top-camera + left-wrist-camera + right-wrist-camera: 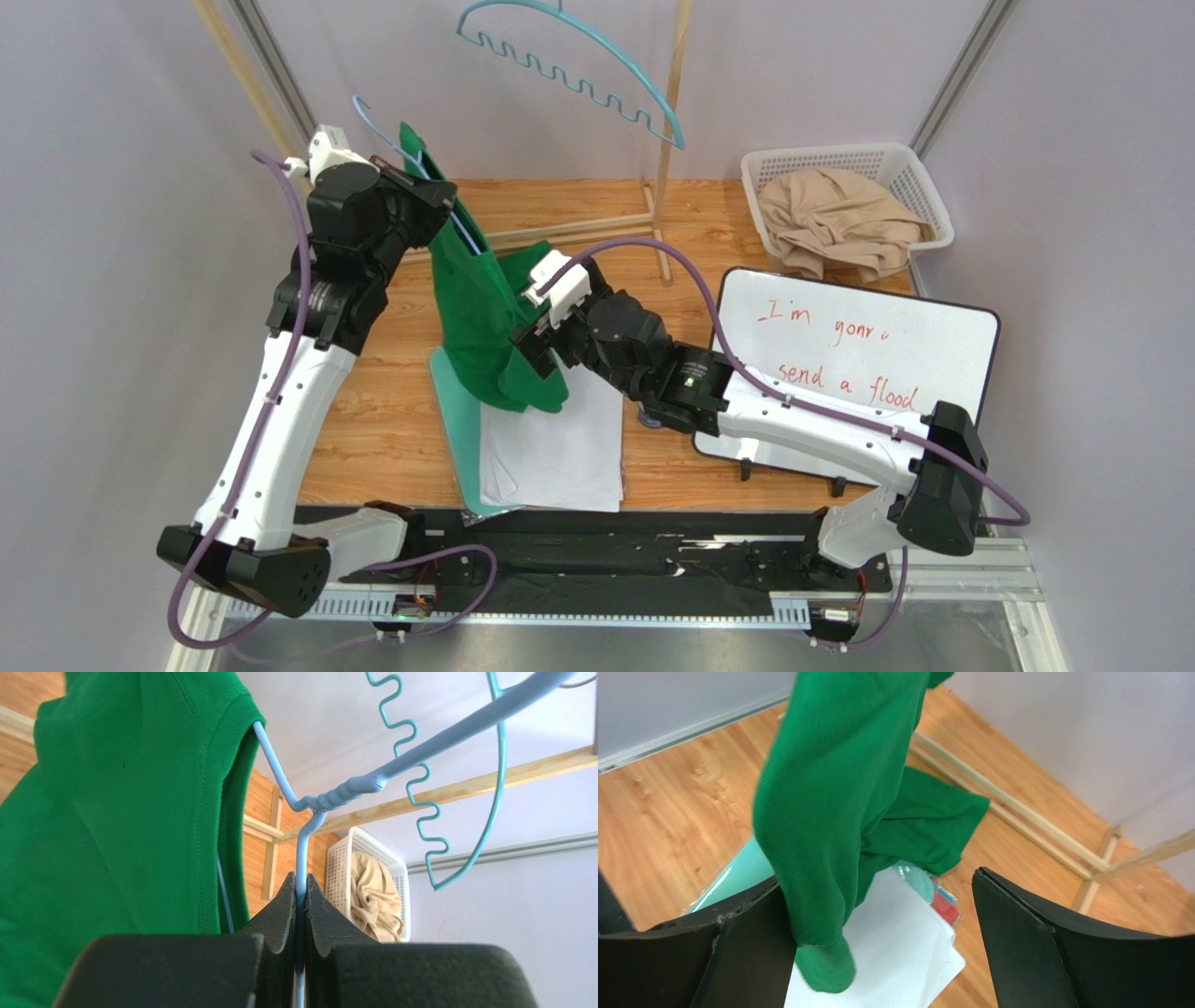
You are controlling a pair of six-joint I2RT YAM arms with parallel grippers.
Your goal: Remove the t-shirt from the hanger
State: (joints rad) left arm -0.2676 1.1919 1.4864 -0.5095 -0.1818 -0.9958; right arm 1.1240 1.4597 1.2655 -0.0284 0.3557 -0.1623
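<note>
A green t-shirt (484,301) hangs on a light blue wire hanger (368,123), held up over the table. In the left wrist view my left gripper (300,882) is shut on the hanger (330,798) at its neck, just below the twist, with the t-shirt (126,812) draped to the left. My right gripper (540,315) is at the shirt's lower right side. In the right wrist view it (877,882) is open, and a hanging fold of the t-shirt (836,791) lies against the left finger (738,945). The right finger stands apart from the cloth.
White paper sheets (554,455) on a teal folder (456,420) lie under the shirt. A teal wavy hanger (589,70) hangs from a wooden rack (673,112) behind. A white basket (898,168) with beige cloth and a whiteboard (856,350) are on the right.
</note>
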